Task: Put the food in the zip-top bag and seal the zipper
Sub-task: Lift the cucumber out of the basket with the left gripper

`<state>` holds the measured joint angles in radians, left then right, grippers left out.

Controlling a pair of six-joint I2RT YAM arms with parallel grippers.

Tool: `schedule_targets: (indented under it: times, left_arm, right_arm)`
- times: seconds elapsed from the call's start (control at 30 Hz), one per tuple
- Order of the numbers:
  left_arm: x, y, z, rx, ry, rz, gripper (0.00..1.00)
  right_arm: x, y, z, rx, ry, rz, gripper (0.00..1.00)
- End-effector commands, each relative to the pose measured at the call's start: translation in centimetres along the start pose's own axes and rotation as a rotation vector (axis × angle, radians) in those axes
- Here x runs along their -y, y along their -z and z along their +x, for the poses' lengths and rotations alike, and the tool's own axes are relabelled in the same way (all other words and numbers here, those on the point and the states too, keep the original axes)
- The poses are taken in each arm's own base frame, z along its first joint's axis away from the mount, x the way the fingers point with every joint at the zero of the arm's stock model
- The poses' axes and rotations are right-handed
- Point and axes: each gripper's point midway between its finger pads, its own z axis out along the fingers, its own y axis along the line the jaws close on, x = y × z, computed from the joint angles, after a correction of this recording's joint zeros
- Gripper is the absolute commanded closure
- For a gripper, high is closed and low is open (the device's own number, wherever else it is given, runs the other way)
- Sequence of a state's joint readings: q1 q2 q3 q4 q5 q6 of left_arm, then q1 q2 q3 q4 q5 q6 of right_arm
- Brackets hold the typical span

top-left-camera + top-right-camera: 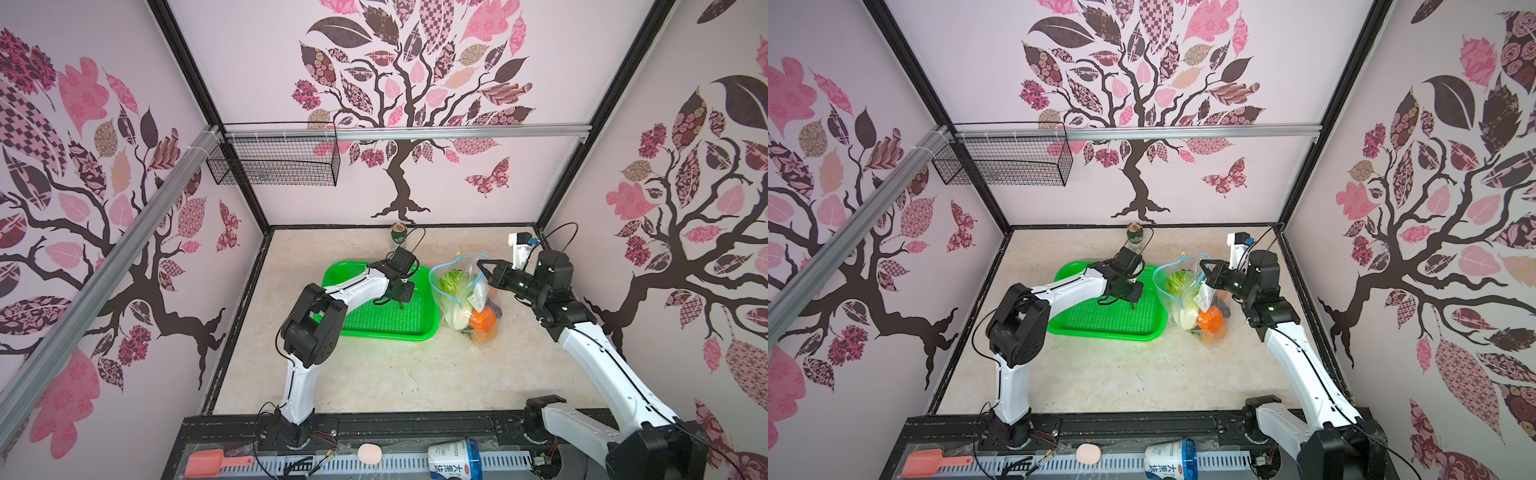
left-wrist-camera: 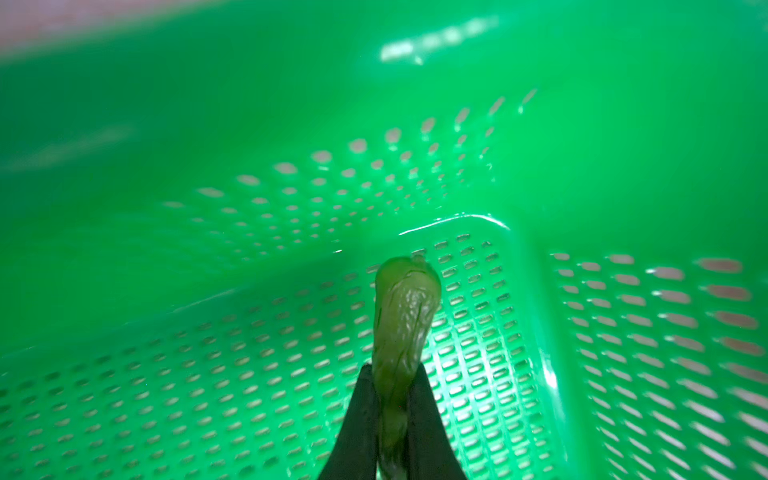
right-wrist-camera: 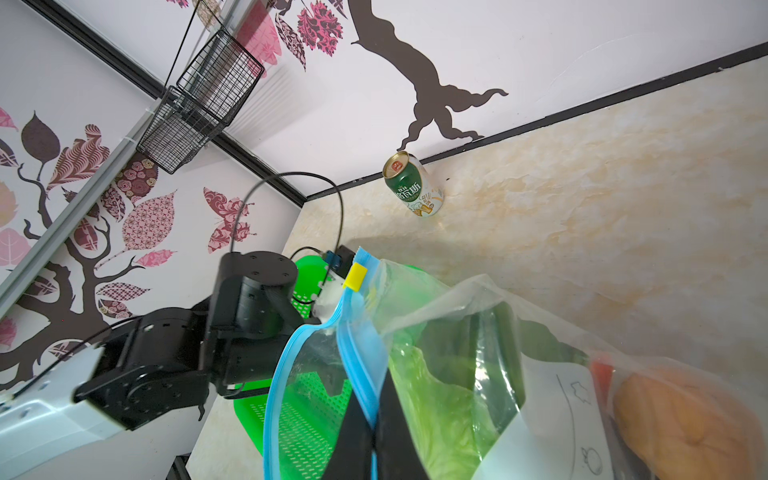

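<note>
The left claw [image 2: 392, 376] is clenched on a small, wrinkled, glossy green vegetable piece [image 2: 405, 316]. Its two black fingers [image 2: 428, 419] pinch the lower end, so the piece stands out between them. Around it is the bright green perforated plastic basket [image 2: 166, 124]. In both top views this claw hangs inside the basket, over its slotted floor. Whether the piece touches that floor I cannot tell.

The right claw [image 3: 376, 419] is clamped on the thin light-blue zipper strip [image 3: 357, 353] at the mouth of the large clear crinkly plastic zip-top bag [image 3: 478, 299], holding that edge up. The mouth gapes open towards the basket. A small yellow slider tab [image 3: 354, 277] sits at the strip's far end.

Inside the bag are a white-and-green napa cabbage [image 1: 449, 283], a round orange vegetable [image 1: 483, 319] and a white card [image 3: 552, 424] with thin black line drawings and no readable words. The bag rests on the pale marbled table [image 1: 374, 374], just beside the basket's right rim.

By the back wall stands a green drink can [image 3: 413, 185] printed with white Chinese characters that I cannot read with certainty. On the front rail a white tub with a blue lid [image 1: 455, 460] lies on its side, marked 大果块.
</note>
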<state>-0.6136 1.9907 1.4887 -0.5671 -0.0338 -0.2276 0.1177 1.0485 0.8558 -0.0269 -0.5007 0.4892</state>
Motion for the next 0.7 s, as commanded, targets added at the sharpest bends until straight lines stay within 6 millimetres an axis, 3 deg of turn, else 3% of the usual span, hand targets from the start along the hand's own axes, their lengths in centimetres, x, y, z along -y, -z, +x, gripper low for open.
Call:
schedule_targets:
  times: [0.0,0.17,0.33,0.5,0.67]
  left_arm:
    - [-0.1,3.0,-1.4,0.084,0.044,0.053,1.00]
    - [-1.4,7.0,-1.3,0.149,0.066,0.054,1.00]
    - [-1.7,12.6,-1.2,0.269,0.070,0.079,1.00]
    - [0.1,18.6,-2.9,0.464,0.089,0.220,1.00]
    - [3.6,23.5,-5.3,0.585,0.032,0.415,1.00]
  right_arm:
    - [-0.3,0.1,-0.3,0.007,0.022,0.000,1.00]
    - [-0.3,0.2,-0.3,0.008,0.023,0.000,1.00]
    - [-0.4,0.3,-0.3,0.010,0.024,-0.005,1.00]
    - [-0.6,0.4,-0.2,0.011,0.028,-0.013,1.00]
    - [-0.9,0.5,-0.3,0.012,0.032,-0.024,1.00]
